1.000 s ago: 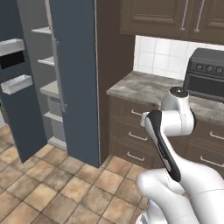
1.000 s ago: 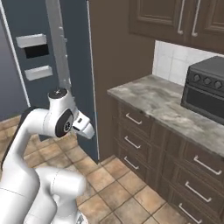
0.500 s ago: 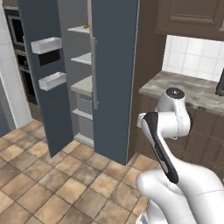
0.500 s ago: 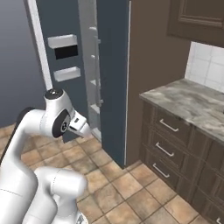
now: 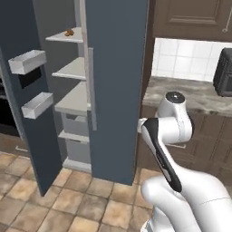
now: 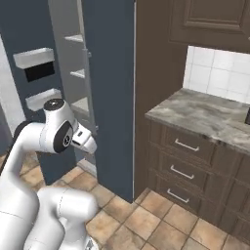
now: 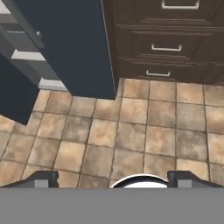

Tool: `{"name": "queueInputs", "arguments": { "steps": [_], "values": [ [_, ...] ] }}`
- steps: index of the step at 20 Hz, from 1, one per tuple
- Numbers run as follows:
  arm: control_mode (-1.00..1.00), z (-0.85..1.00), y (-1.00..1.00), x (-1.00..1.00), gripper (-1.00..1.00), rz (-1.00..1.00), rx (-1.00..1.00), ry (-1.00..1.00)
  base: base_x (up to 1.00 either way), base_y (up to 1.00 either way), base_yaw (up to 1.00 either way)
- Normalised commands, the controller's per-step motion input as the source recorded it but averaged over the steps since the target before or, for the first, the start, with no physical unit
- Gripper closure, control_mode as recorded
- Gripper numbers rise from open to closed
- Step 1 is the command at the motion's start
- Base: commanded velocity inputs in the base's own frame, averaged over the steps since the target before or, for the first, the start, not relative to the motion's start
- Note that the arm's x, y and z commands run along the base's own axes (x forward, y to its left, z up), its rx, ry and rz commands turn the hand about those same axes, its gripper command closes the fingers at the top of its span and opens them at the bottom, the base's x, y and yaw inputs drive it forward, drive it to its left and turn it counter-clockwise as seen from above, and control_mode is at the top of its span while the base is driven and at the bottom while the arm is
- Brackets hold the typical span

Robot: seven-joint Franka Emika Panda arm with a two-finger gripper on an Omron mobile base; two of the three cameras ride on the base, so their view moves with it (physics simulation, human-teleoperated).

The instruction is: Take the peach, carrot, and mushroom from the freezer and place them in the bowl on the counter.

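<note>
The freezer point(image 5: 115, 81) stands with its left door swung open, pale shelves point(image 5: 74, 70) showing inside; it also shows in the right base view as the freezer point(image 6: 110, 73). On its top shelf lies a small brown-orange lump point(image 5: 69, 32), too small to tell whether it is the peach, carrot or mushroom. The counter point(image 5: 195, 93) runs to the right, also seen as the counter point(image 6: 205, 114). The bowl is out of view. My gripper point(image 7: 113, 180) is open and holds nothing, pointing down at the tiled floor in front of the freezer's closed door point(image 7: 65, 43).
Two white door bins point(image 5: 27, 61) hang on the open door. A long grey bar handle point(image 5: 90, 88) runs down the closed door. Brown drawers point(image 6: 188, 161) sit under the counter, and a black oven point(image 5: 224, 72) stands on it at the right.
The whole picture has shifted: the base has moved, so the freezer now stands nearer and more central and the counter lies further right. The gripper stays open.
</note>
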Motion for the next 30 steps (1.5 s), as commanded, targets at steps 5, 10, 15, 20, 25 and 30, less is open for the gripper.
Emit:
{"name": "queueInputs", "arguments": {
  "steps": [5,10,15,20,25,30],
  "values": [
    [1.0,0.0,0.0,0.0,-1.0,0.0,0.0,0.0,1.0,1.0,-0.51],
    [1.0,0.0,0.0,0.0,-1.0,0.0,0.0,0.0,1.0,1.0,-0.25],
    [1.0,0.0,0.0,0.0,-1.0,0.0,0.0,0.0,0.39,1.0,0.0],
    [1.0,0.0,0.0,0.0,-1.0,0.0,0.0,0.0,0.38,0.52,0.03],
    [1.0,0.0,0.0,0.0,-1.0,0.0,0.0,0.0,0.66,0.26,-0.13],
    [1.0,0.0,0.0,0.0,-1.0,0.0,0.0,0.0,0.54,0.47,-0.1]
  ]
}}
